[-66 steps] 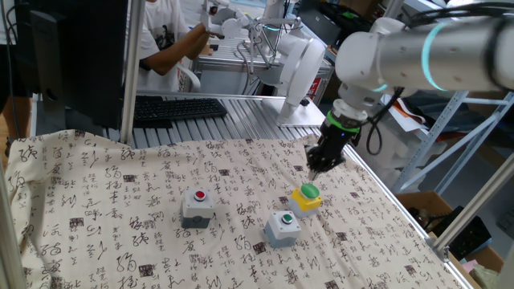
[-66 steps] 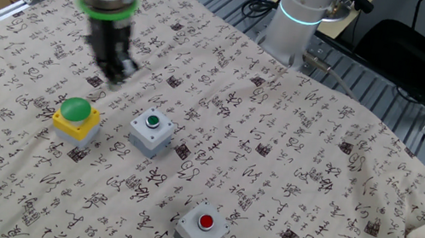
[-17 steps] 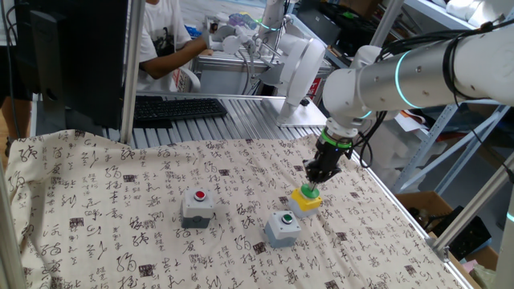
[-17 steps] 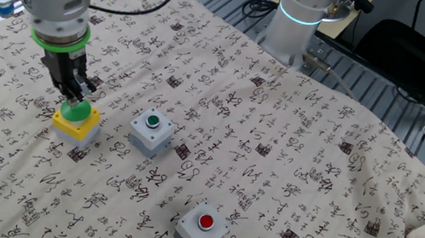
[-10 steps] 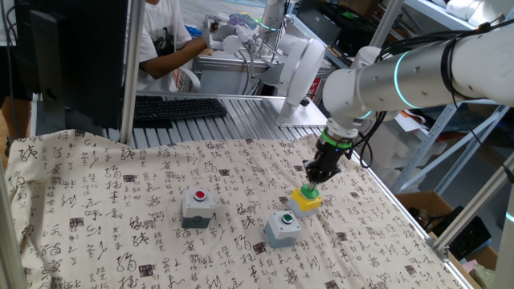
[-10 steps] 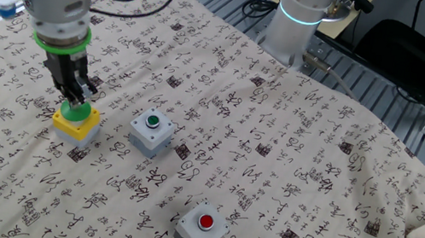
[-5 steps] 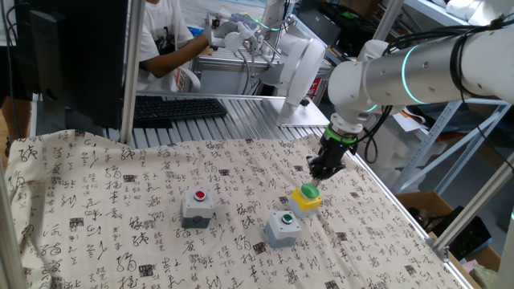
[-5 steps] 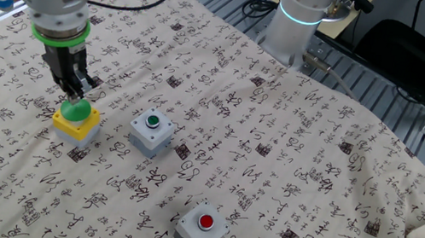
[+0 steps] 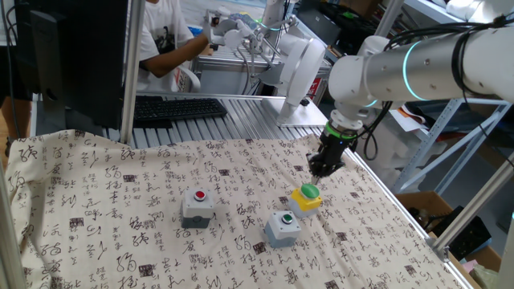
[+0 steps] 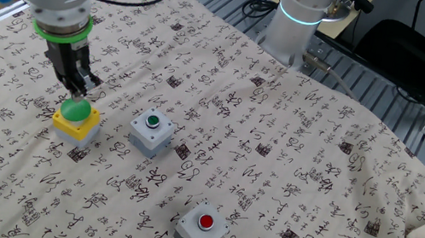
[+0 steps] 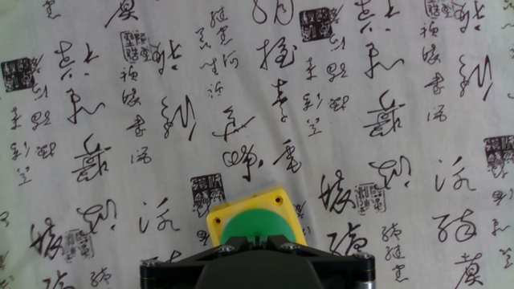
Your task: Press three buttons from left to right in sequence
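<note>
Three button boxes stand on the patterned cloth. The grey box with the red button [image 9: 197, 206] [image 10: 201, 228] is on the left. The grey box with the green button [image 9: 283, 227] [image 10: 151, 130] is in the middle. The yellow box with the green domed cap [image 9: 306, 198] [image 10: 77, 117] [image 11: 255, 223] is on the right. My gripper [image 9: 315, 173] [image 10: 78, 94] [image 11: 257, 241] hangs just above the green cap and points down at it. The hand view shows its two fingertips touching each other, with nothing between them.
The cloth [image 9: 120, 217] covers the table. A keyboard [image 9: 173, 108] lies beyond the far edge, where a person [image 9: 165, 36] sits. A metal post [image 9: 128, 72] stands at the back left. The robot base [image 10: 299, 17] stands at the cloth's edge.
My gripper was pressed down on the green domed cap a second ago. It has since lifted a little and now hangs just above the cap. The boxes have not moved.
</note>
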